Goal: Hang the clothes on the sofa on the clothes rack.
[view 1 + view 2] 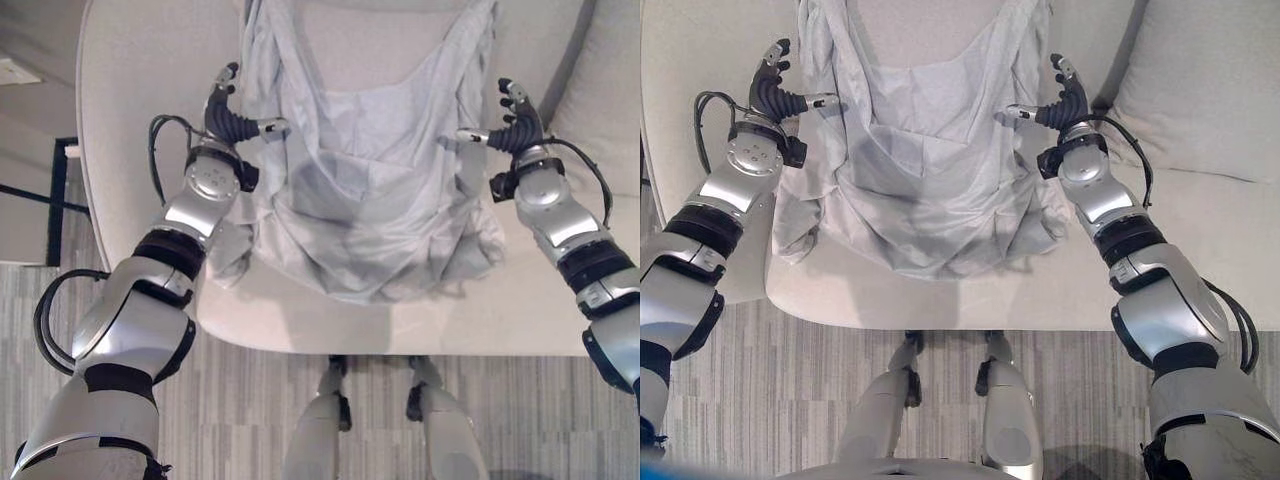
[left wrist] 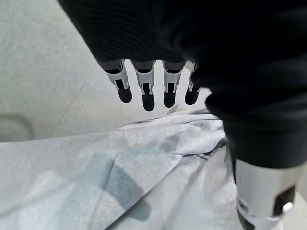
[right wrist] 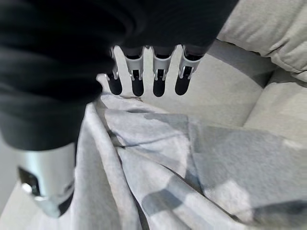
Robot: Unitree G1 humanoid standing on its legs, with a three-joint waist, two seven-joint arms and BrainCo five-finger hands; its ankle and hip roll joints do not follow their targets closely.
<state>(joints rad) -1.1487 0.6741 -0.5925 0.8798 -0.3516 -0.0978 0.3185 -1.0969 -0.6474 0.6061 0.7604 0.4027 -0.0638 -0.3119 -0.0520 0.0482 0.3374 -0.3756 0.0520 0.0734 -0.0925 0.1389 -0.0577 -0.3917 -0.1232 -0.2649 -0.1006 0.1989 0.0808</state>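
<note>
On sofa (image 1: pixel 130 120), grey garment (image 1: pixel 370 190) between open fingers (image 2: pixel 148 93).

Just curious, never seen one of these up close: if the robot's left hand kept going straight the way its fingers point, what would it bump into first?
Most likely the sofa backrest: the left hand points past the grey garment edge toward pale upholstery. Depth is hard to judge.

Garment (image 1: pixel 365 190): collar end cut off by head view's edge at 12 o'clock; lower folds bunched, underside hidden against seat.
Sofa (image 1: pixel 140 80): backrest and both ends run out of view.
Cushion (image 1: pixel 1210 90): cut off at 2 o'clock.
Left hand (image 2: pixel 148 91): palm hidden under dark cover in own wrist view.
Right hand (image 3: pixel 144 76): likewise; thumb tip contact with cloth unclear.
</note>
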